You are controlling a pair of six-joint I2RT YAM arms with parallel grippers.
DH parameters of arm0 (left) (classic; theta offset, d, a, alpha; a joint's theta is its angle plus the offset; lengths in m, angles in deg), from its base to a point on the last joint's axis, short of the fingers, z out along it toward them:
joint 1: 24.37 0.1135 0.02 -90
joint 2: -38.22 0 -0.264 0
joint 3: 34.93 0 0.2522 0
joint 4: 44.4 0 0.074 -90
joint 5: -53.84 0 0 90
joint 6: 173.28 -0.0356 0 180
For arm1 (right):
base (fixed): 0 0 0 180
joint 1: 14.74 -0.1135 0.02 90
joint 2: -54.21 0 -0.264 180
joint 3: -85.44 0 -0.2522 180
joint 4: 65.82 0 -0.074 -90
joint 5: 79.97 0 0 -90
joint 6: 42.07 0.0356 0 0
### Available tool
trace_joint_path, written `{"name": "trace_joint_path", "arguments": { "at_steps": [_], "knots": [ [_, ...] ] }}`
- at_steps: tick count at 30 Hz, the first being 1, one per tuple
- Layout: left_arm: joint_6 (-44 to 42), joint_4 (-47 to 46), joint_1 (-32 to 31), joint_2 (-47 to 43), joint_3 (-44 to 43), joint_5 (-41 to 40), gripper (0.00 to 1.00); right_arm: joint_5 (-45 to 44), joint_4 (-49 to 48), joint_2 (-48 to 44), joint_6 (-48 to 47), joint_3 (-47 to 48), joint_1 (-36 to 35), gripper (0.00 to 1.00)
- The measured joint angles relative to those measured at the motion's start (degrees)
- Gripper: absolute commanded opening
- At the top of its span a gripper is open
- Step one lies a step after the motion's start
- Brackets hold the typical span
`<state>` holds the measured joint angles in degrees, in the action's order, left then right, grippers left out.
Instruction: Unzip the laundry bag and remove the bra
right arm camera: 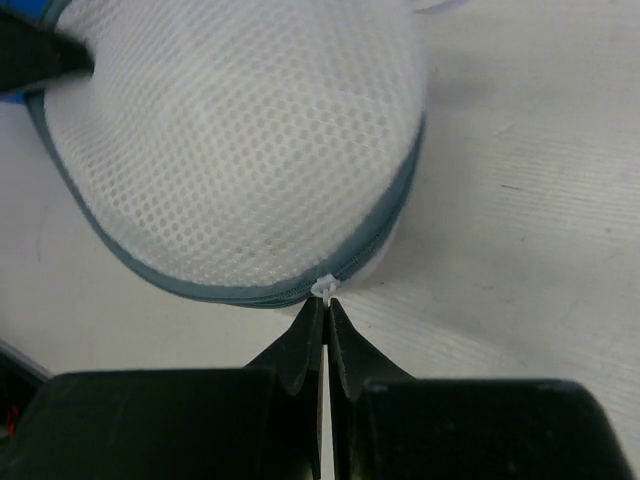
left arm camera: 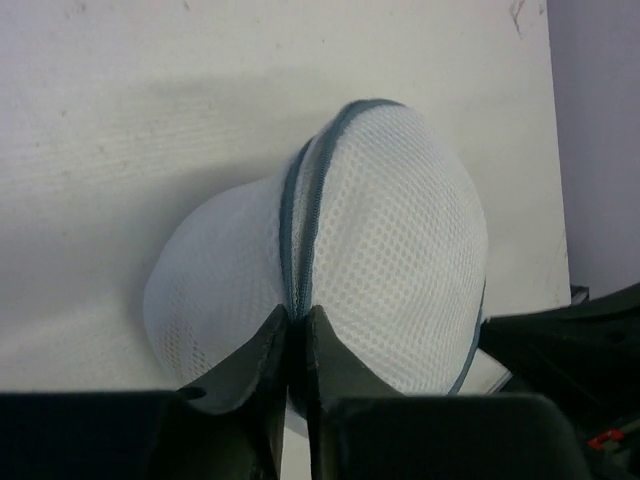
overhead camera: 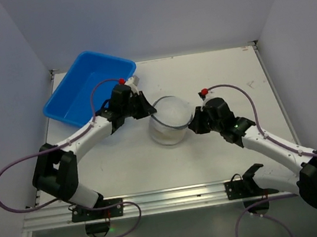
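No text, label, brand, number or sign can be read in any of the views. The laundry bag (right arm camera: 240, 150) shows only plain mesh and a plain grey zipper band, with no lettering on either. The only marks on the counter (overhead camera: 242, 76) are scattered small dark specks and scuffs, too faint and small to make out as characters.
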<state>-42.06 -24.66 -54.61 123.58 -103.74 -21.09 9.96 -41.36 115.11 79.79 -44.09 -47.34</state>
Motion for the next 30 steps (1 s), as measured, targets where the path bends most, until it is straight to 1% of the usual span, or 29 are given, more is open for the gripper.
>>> {"name": "trace_joint_path", "arguments": {
  "at_steps": [1,3,4,7,9,10,13,17,20,21,23,26,29,30],
  "knots": [
    [-1.4,0.2,0.3,2.0,-2.4,0.1,0.3,1.6,-0.1,0.7,0.1,0.3,0.0,0.0],
    [-3.3,0.5,0.8,5.7,-7.0,0.3,0.41,4.5,-0.6,2.4,0.7,1.0,-0.9,0.0],
    [-3.7,0.6,1.0,7.4,-9.4,0.5,0.57,5.9,-1.2,3.5,1.2,1.6,-1.8,0.0],
    [-3.8,0.6,1.3,11.1,-14.8,1.3,0.8,8.4,-4.0,6.6,3.1,3.5,-5.6,0.0],
    [-2.7,0.8,1.4,11.0,-15.6,1.3,0.86,9.3,-6.5,8.5,4.3,5.0,-8.1,0.0],
    [-2.0,1.2,1.4,10.7,-15.6,1.0,0.88,9.6,-7.9,9.5,4.9,5.6,-9.2,0.0],
    [0.7,2.2,1.4,7.6,-12.8,-0.9,0.89,10.0,-11.5,12.0,6.2,7.2,-11.0,0.0],
    [3.5,4.1,1.4,-0.1,-5.9,-2.8,0.9,10.1,-14.4,15.2,6.9,8.6,-12.0,0.0],
    [5.3,4.2,1.3,-3.5,-2.9,-2.8,0.85,10.0,-15.5,16.8,7.1,9.4,-12.5,0.0],
    [5.8,4.2,1.2,-4.0,-2.1,-2.8,0.81,9.9,-15.8,17.2,7.1,9.7,-12.8,0.0],
    [6.9,4.1,0.6,-4.8,0.0,-2.8,0.77,9.7,-16.0,17.9,7.1,10.3,-13.3,0.0],
    [8.1,4.0,-1.2,-4.8,2.1,-2.7,0.64,9.6,-16.6,18.6,7.1,10.7,-13.9,0.0],
    [9.4,3.7,-3.0,-4.8,2.9,-2.6,0.29,9.6,-16.6,19.0,7.1,10.8,-14.3,0.0],
    [9.6,3.3,-3.3,-4.8,3.0,-2.6,0.1,9.6,-16.5,19.1,7.1,10.8,-14.3,0.0]
  ]
}}
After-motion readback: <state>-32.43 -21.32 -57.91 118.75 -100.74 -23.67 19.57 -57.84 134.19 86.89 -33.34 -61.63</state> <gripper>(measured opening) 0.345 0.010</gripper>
